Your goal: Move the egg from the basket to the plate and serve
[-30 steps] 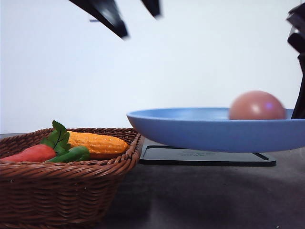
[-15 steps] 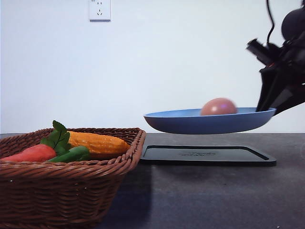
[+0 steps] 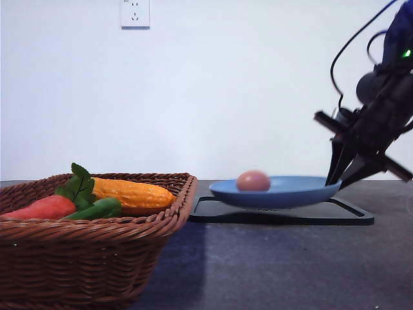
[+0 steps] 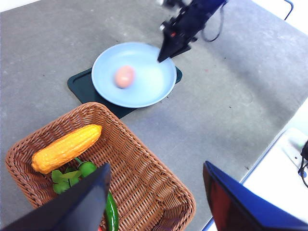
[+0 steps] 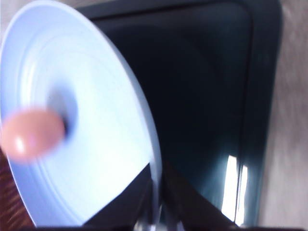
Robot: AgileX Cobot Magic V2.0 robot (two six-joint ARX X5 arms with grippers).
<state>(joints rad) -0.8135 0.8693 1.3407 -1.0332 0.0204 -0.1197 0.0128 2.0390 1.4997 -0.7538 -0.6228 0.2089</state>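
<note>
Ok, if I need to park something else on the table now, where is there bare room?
Bare grey tabletop lies beyond the black tray and beside the basket, toward the table edge. The basket's near half is bare wicker. Crowded: the tray, under the blue plate with the egg, gripped by the right gripper, and the basket end with corn and greens.

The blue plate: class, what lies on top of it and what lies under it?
The egg sits on the blue plate. Under it lies the black tray, mostly covered; only its corners show.
</note>
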